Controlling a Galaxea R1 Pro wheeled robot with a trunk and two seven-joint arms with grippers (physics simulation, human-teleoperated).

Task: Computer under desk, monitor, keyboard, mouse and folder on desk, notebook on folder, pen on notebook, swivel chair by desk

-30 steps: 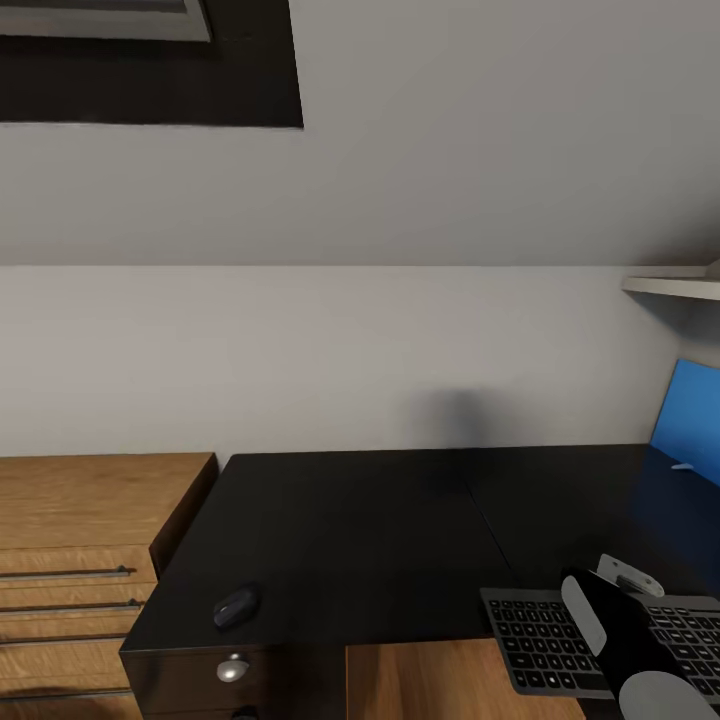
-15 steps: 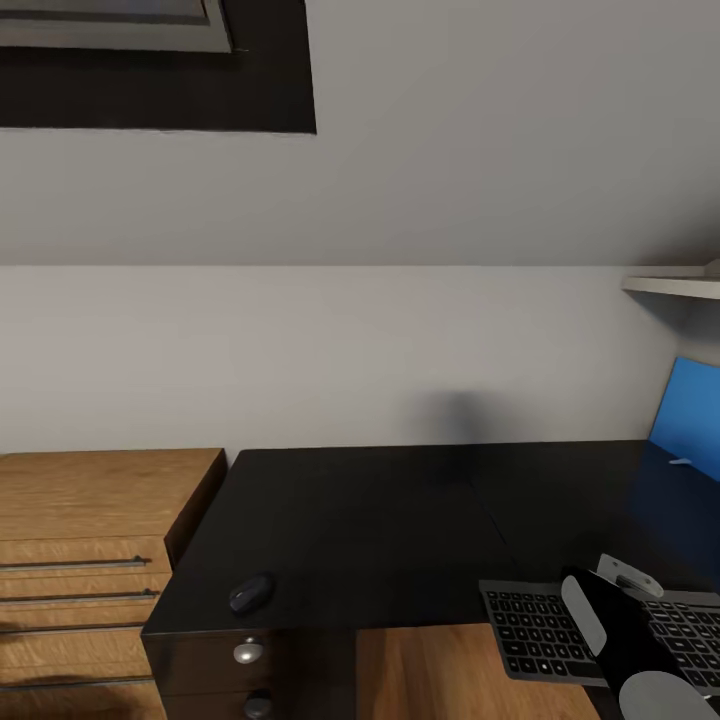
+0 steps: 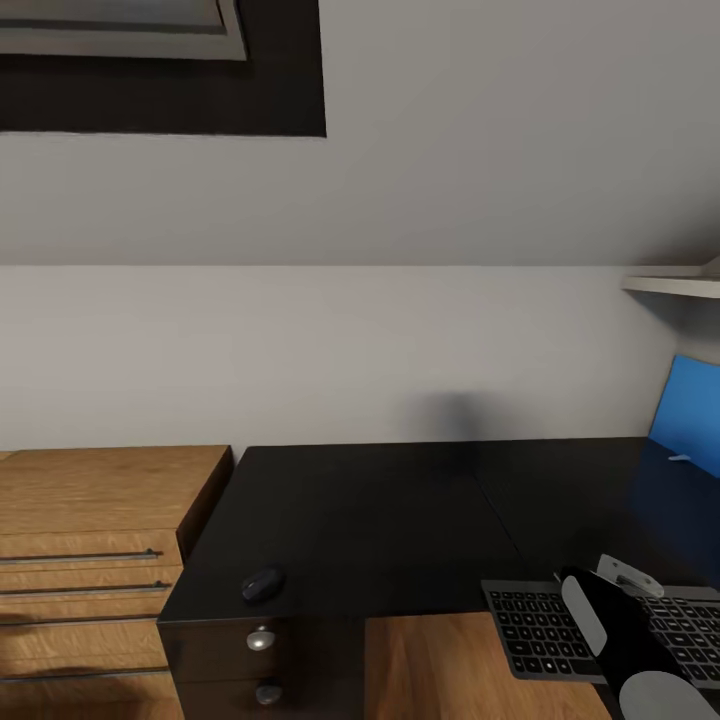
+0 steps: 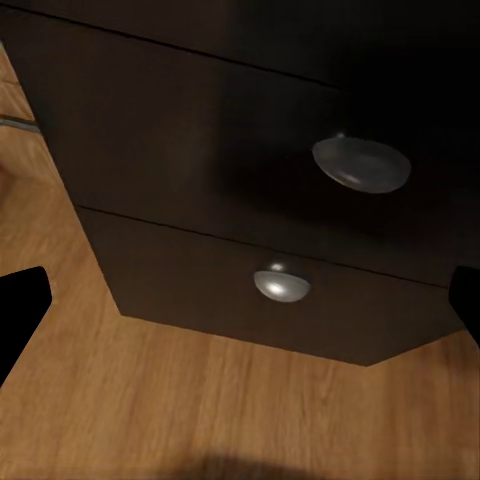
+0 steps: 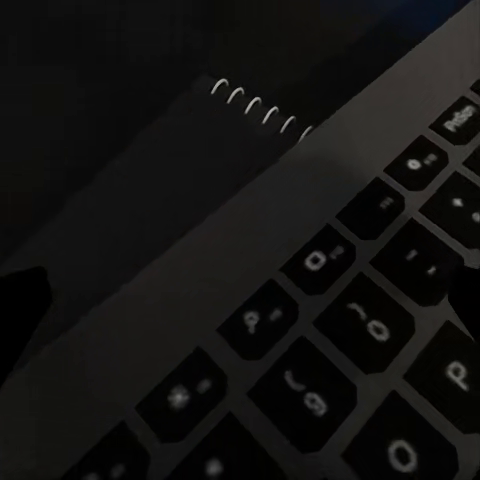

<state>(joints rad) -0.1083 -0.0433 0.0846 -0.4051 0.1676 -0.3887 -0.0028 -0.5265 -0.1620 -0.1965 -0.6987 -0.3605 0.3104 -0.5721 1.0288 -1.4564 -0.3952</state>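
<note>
The black desk (image 3: pixel 380 520) fills the lower middle of the head view. The small dark mouse (image 3: pixel 263 583) lies near its front left corner, above the drawer unit (image 4: pixel 200 150). The dark keyboard (image 3: pixel 535 625) juts past the desk's inner front edge under my right arm (image 3: pixel 620 645). My right gripper (image 5: pixel 240 305) is right over its keys, and a dark spiral-bound notebook (image 5: pixel 170 180) lies just beyond. A bright blue flat screen, by its look the monitor (image 3: pixel 690 415), rises at the desk's far right. My left gripper (image 4: pixel 240 310) is open, facing the drawer knobs (image 4: pixel 282 285).
A light wooden dresser (image 3: pixel 100 500) with bar handles stands against the desk's left end. A white shelf (image 3: pixel 670 286) juts out at the upper right. A dark-framed window (image 3: pixel 160 70) sits in the sloped wall. Wood floor (image 3: pixel 430 670) shows below the desk's inner edge.
The camera has moved: desk, mouse and dresser have slid right and up in the picture. The keyboard and my right arm have kept nearly the same place in it.
</note>
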